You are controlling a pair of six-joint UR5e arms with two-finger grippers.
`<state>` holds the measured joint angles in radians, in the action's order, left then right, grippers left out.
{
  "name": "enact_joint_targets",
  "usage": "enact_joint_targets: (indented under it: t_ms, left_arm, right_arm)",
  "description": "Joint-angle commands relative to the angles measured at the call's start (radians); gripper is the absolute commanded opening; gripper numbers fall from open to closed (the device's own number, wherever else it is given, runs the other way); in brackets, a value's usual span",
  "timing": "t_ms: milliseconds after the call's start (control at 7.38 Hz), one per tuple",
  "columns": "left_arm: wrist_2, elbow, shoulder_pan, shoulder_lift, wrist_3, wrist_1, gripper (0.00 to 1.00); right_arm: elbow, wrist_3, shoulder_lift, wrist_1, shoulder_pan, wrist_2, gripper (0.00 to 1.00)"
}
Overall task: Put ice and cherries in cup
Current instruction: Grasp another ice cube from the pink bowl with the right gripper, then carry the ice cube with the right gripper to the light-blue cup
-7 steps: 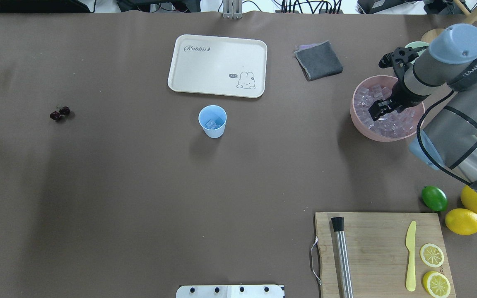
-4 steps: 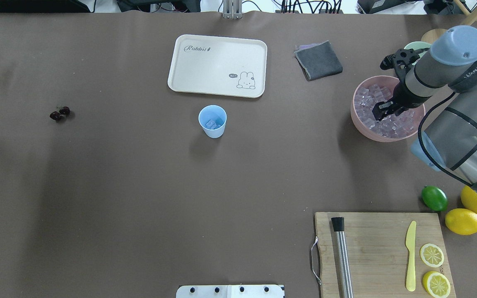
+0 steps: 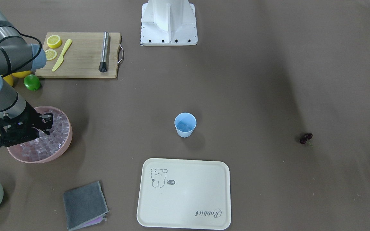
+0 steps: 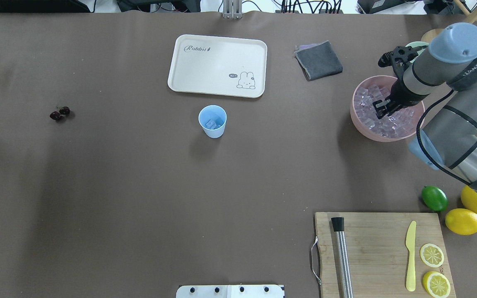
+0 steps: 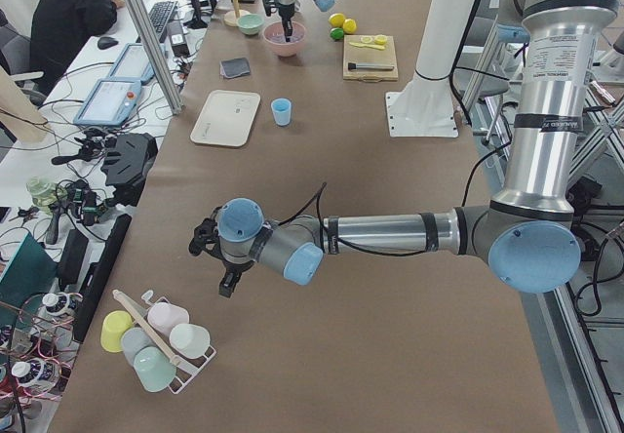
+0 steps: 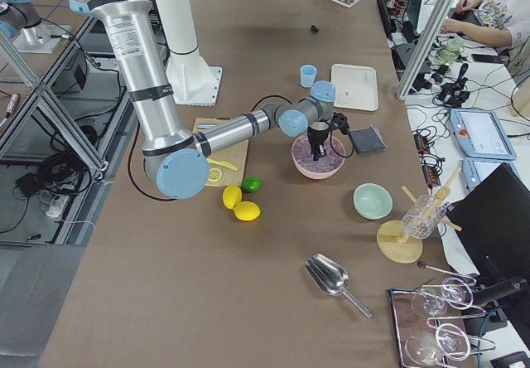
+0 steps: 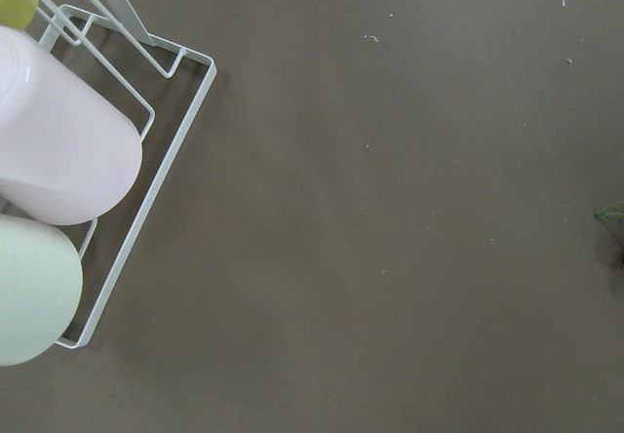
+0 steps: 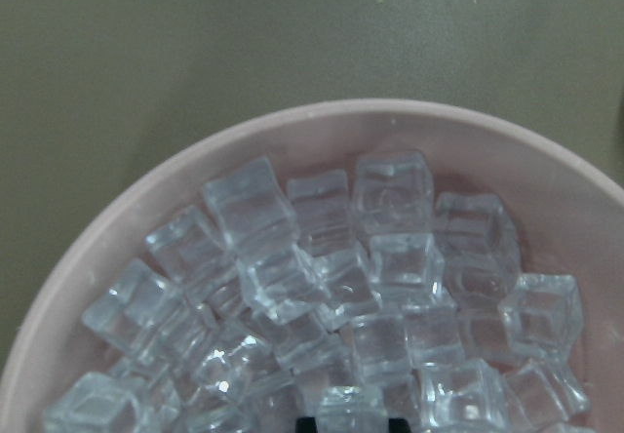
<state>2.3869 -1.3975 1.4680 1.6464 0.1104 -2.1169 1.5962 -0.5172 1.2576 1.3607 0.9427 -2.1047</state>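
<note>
While I watched over the last second, the right gripper (image 4: 382,108) stayed down among the ice (image 8: 322,277), and its fingers have drawn inward. My wrist camera shows only a dark sliver of the fingertips at the bottom edge, with one cube lodged between them, so I read them as clamped on that cube, though I can't confirm how firm the hold is. To me that means another pick is about made and the carry to the cup (image 4: 212,121) comes next.

The cup stands upright with a few cubes already in its bottom. The pink bowl (image 4: 356,120) holding the rest of the ice lies well off to the cup's right. The cherries (image 4: 59,113) lie on the table, well apart from the cup on its left, untouched, so that half of the job isn't started.

My right arm reaches over the bowl's side away from the cup, wrist bent so the tool points steeply down into the cubes. The left gripper (image 5: 226,282) hangs low over the table far out on the cup's left, beyond the cherries, beside a rack of pastel cups (image 5: 156,340); whether its fingers are apart or together I cannot tell
</note>
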Motion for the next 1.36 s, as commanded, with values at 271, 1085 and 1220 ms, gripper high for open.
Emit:
enact_joint_targets:
  t_ms: [271, 1085, 1220]
  left_arm:
    - [0.0, -0.003, 0.0, 0.0, 0.002, 0.0, 0.98]
    - [-0.002, 0.002, -0.012, 0.01, 0.005, 0.003, 0.98]
    - [0.0, -0.001, -0.014, 0.01, 0.005, 0.003, 0.98]
  right_arm:
    - [0.03, -0.143, -0.184, 0.099, 0.018, -0.009, 0.0]
    - [-0.15, -0.552, -0.575, 0.12, -0.208, 0.11, 0.0]
    - [-0.16, -0.59, -0.595, 0.118, -0.232, 0.112, 0.0]
